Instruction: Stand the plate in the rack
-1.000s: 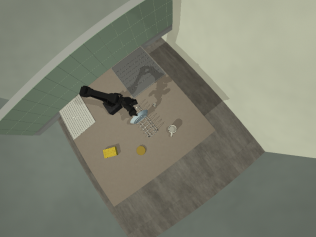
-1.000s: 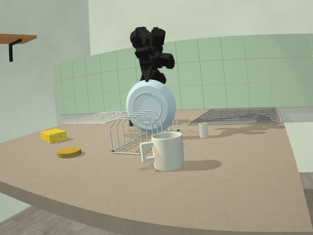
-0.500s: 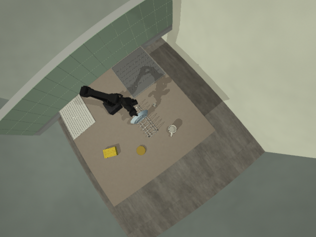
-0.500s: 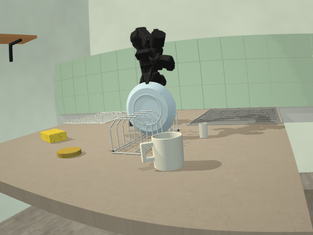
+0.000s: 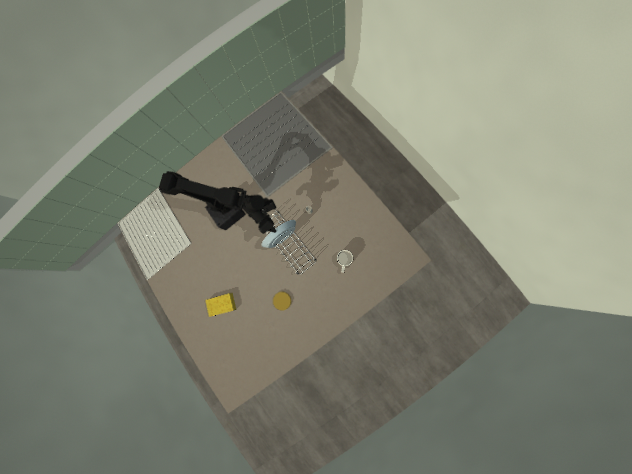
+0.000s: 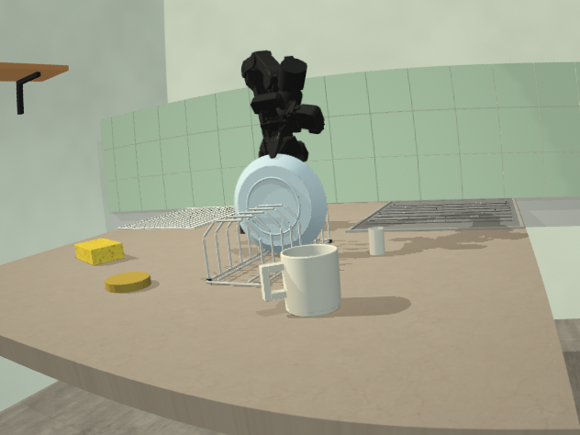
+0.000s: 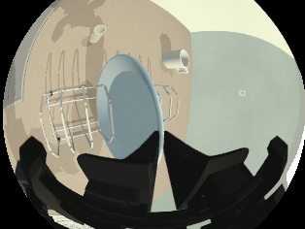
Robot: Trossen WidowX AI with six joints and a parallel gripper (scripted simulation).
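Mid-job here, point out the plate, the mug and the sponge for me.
Plate [image 5: 278, 234] [image 6: 273, 196] [image 7: 133, 104]: top, exterior, wrist; its face.
Mug [image 5: 344, 258] [image 6: 313, 283] [image 7: 173, 59]: top, inside; exterior and wrist, outer wall.
Sponge [image 5: 220, 304] [image 6: 97, 250]: top, exterior; upper part.

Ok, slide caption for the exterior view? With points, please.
Closed gripper [image 5: 274, 231] [image 6: 273, 156] [image 7: 160, 134] holds the blue plate [image 5: 278, 235] [image 6: 272, 201] [image 7: 133, 107] upright at the dish rack [image 5: 314, 260] [image 6: 234, 283] [image 7: 86, 116].
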